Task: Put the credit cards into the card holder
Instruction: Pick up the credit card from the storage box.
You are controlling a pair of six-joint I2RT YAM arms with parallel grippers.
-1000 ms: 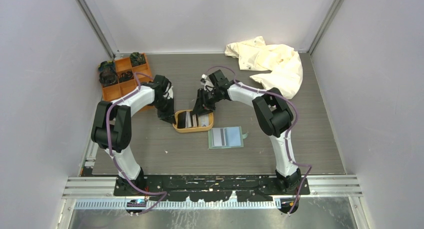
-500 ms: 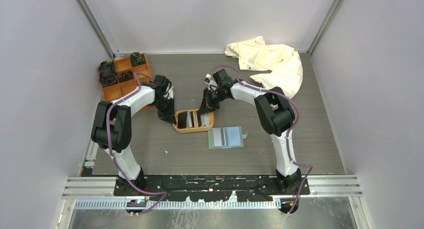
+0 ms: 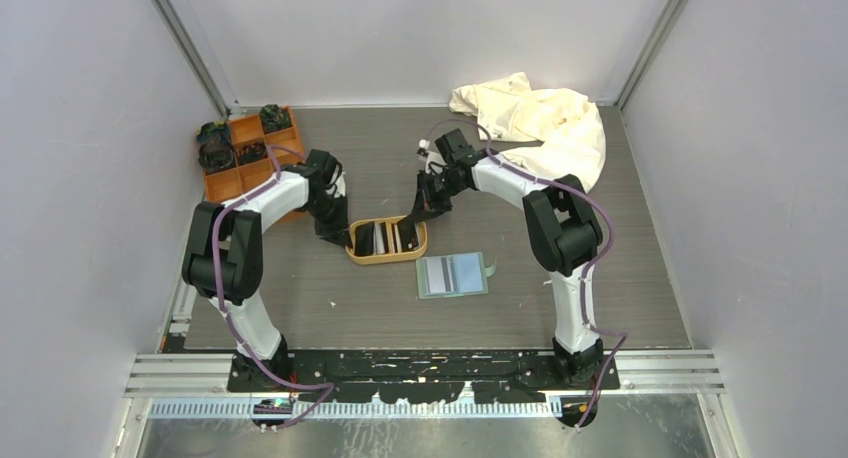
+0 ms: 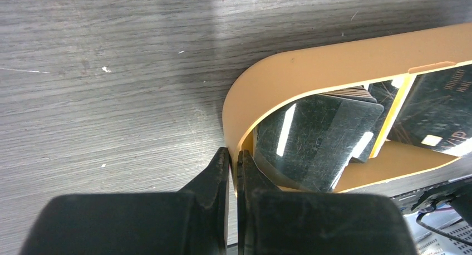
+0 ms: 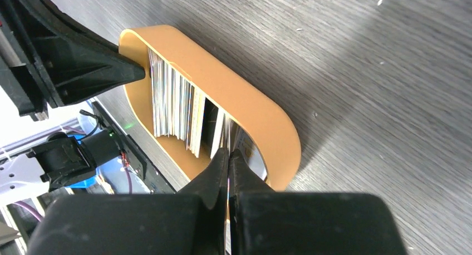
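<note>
Your left jaws clamp the left rim of the tan tray [image 4: 311, 65], steadying it. The right jaws pinch shut on what looks like one of the credit cards [image 5: 178, 104] standing at the tray's right end. Next, lift that card clear and carry it to the card holder [image 3: 452, 275], open just near-right of the tray. A second ago the right jaws stood apart, nearer the tray's middle.

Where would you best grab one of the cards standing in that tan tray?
By its top edge, pinched across its thin faces, coming straight down from above. The cards stand on edge, packed side by side, and the tray walls in their sides.
</note>
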